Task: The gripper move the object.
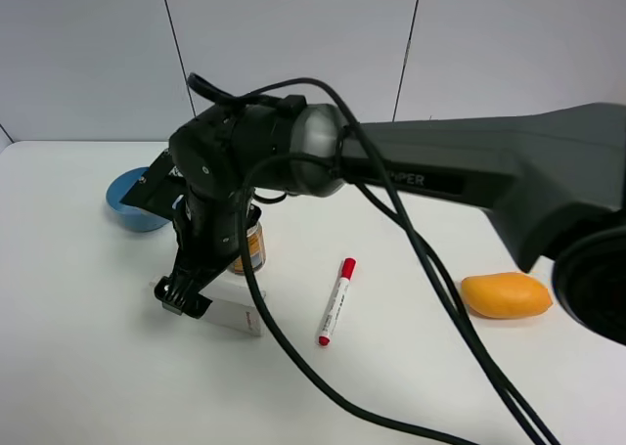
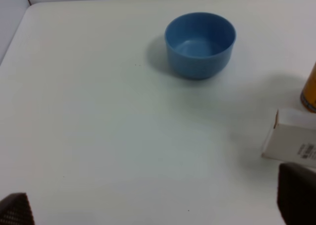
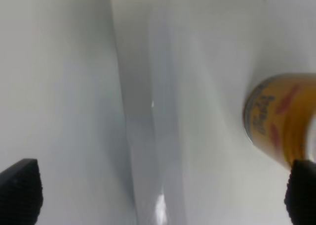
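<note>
The object, a long white carton (image 1: 235, 309), lies on the white table next to an orange can (image 1: 250, 245). My right gripper (image 1: 189, 297) reaches across from the right and hangs low over the carton's left end. In the right wrist view the carton (image 3: 148, 111) runs between the two black fingertips (image 3: 19, 190), which stand wide apart and off its sides; the right gripper (image 3: 160, 193) is open. The left gripper (image 2: 155, 210) is open and empty, and one end of the carton (image 2: 294, 138) shows beside it.
A blue bowl (image 1: 132, 202) stands at the back left, also in the left wrist view (image 2: 200, 44). A red-capped white marker (image 1: 335, 301) lies right of the carton. An orange oval object (image 1: 506, 294) lies at the right. Black cables (image 1: 421, 259) hang from the right arm.
</note>
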Controlling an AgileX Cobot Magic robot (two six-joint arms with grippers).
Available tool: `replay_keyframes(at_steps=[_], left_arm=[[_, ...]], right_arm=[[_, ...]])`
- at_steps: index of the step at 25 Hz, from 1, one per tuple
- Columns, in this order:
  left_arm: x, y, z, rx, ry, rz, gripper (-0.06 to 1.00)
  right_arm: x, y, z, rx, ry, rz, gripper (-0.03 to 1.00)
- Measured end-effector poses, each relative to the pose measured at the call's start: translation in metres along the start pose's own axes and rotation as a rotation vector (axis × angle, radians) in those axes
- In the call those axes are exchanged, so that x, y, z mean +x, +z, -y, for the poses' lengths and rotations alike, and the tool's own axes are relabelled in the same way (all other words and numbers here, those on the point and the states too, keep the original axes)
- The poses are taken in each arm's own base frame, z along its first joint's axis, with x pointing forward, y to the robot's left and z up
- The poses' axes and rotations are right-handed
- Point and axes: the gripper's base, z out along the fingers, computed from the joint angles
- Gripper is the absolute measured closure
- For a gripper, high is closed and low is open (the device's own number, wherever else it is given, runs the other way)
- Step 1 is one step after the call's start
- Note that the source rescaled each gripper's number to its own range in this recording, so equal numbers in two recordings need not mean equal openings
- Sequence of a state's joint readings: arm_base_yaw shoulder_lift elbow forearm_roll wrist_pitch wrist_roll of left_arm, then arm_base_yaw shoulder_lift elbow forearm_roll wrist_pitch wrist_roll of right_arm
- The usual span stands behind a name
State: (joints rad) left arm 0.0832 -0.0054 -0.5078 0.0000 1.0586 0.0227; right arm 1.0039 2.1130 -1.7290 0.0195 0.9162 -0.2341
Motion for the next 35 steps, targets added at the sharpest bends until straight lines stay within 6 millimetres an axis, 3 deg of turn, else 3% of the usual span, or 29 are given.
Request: replay_keyframes(at_steps=[6, 11, 20, 24, 29, 35], left_arm=[[0.000, 0.000, 0.000, 0.000, 0.000, 0.000, -0.06], [0.000, 0.000, 0.000, 0.000, 0.000, 0.000, -0.06], [0.000, 0.000, 0.000, 0.000, 0.000, 0.000, -0.06], [0.000, 0.000, 0.000, 0.000, 0.000, 0.000, -0.06], [0.000, 0.000, 0.000, 0.000, 0.000, 0.000, -0.06], [0.000, 0.000, 0.000, 0.000, 0.000, 0.000, -0.06]], right_arm=[[-0.007, -0.082, 0.001, 0.033, 0.095, 0.170, -0.03], [-0.002, -0.132, 0.009, 0.136, 0.149, 0.265, -0.03], [0.044, -0.205, 0.088, 0.431, 0.362, 0.312, -0.03], [0.057, -0.222, 0.101, 0.480, 0.359, 0.305, -0.03], [0.069, -0.229, 0.106, 0.553, 0.339, 0.222, -0.03], [0.100, -0.244, 0.129, 0.618, 0.443, 0.107, -0.03]])
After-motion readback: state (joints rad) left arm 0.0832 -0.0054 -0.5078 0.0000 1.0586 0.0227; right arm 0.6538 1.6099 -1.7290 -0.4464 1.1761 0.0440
